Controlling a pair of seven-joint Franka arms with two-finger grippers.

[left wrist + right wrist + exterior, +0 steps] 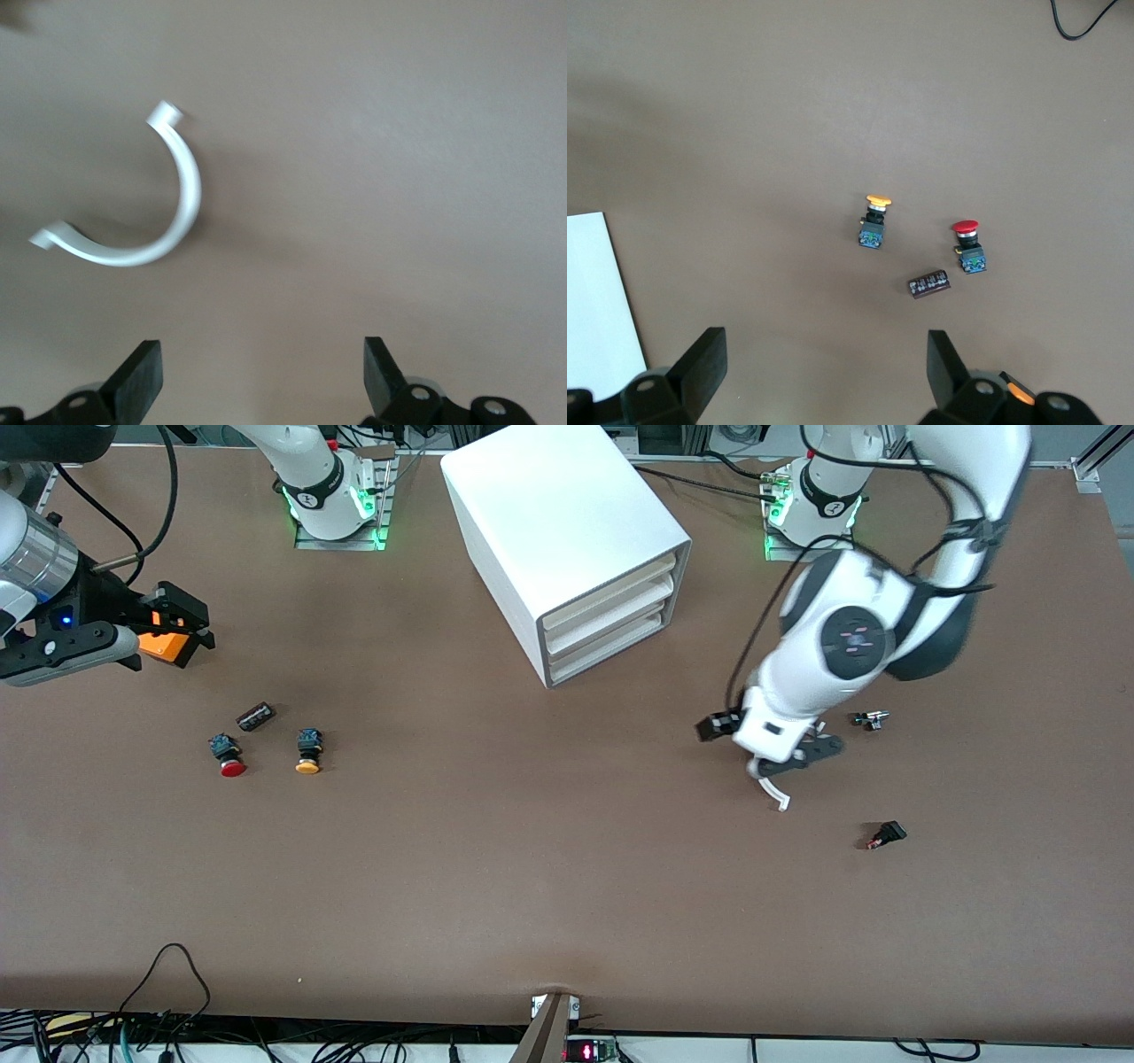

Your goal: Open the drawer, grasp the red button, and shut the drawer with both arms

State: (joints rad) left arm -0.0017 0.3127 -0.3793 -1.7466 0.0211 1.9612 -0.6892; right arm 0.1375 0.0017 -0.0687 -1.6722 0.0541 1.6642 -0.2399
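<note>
Currently the drawer (611, 615) is shut; released left pincer (791, 766) hangs nearer its front than released right pincer (182, 629).

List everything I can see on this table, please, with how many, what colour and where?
Cabinet: one, white, three shut drawers, between the arm bases.
Red button: one, toward the right arm's end.
Yellow-orange button: one, beside the red one.
Dark block: one, just farther from the front camera than the buttons.
White curved clip: one, below the left gripper.
Small dark parts: two, toward the left arm's end.
Left gripper: open, over the clip.
Right gripper: open, high over the table.
</note>
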